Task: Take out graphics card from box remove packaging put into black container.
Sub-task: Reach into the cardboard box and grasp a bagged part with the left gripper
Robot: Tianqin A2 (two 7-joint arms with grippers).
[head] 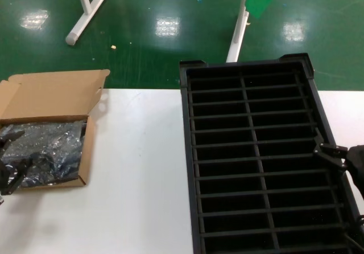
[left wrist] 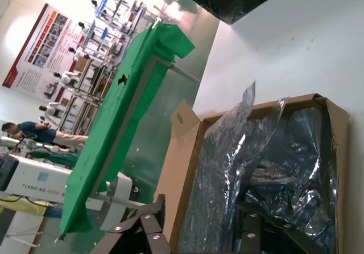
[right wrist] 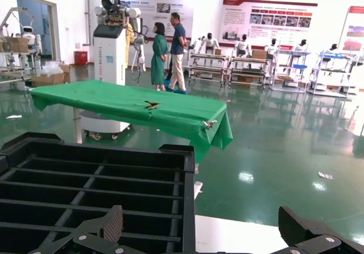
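The brown box [head: 57, 94] lies open at the table's left, its flap folded back. Crinkly silver packaging [head: 45, 146] fills it; the graphics card is hidden inside. My left gripper [head: 12, 171] is at the box's near left corner. In the left wrist view it [left wrist: 199, 231] is open: one finger [left wrist: 142, 225] stands outside the box wall [left wrist: 176, 168], the other rests on the packaging [left wrist: 239, 146]. The black container [head: 186, 151] stretches along the right, its slots empty. My right gripper [head: 331, 153] hangs open over the container's right wall [right wrist: 187, 197], holding nothing [right wrist: 205, 231].
The white table [head: 142, 168] lies bare between box and container. Beyond its far edge is green floor with white stand legs [head: 85, 15]. A green-covered table [right wrist: 131, 109] and people stand far off.
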